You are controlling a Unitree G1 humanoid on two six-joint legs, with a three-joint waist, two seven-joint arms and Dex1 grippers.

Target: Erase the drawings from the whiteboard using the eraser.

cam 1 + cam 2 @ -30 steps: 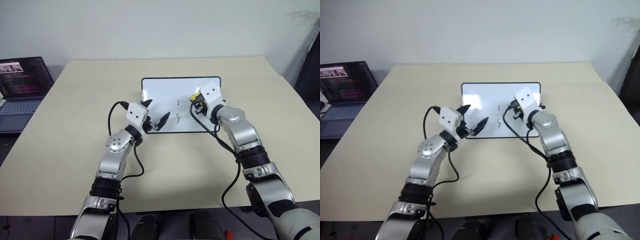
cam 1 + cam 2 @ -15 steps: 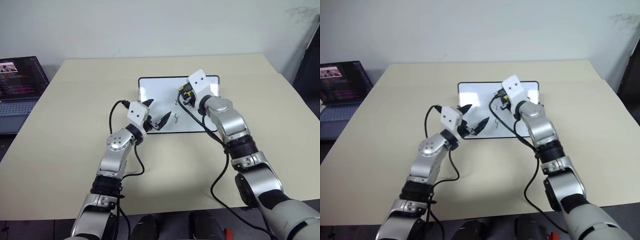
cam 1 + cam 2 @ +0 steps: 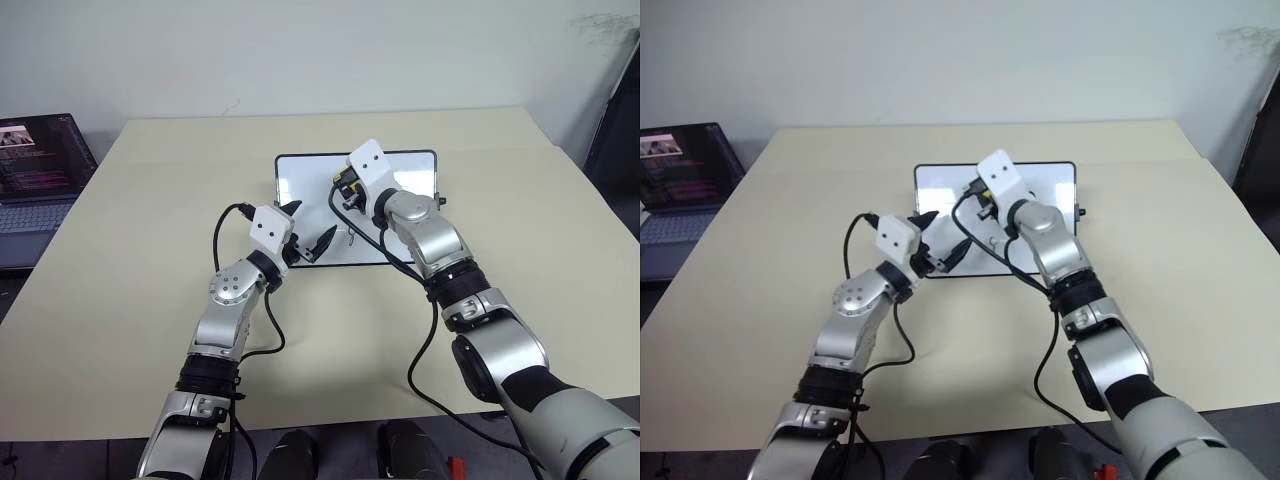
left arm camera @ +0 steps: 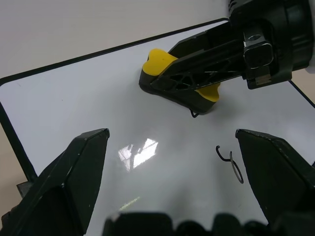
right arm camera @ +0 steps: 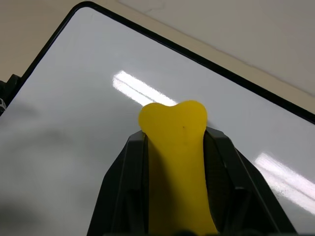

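The whiteboard lies mid-table, and over its middle the right gripper, clamped on the eraser, blocks the way from the robot's right, while the left gripper, fingers spread, hangs above the board's near left edge and bars that corner. Between the two there is a bare strip of board, with one drawing just beside the left gripper's finger; another squiggle seems half-hidden under the eraser. The table around the board offers open passage on all sides, with a laptop standing well apart at the far left.
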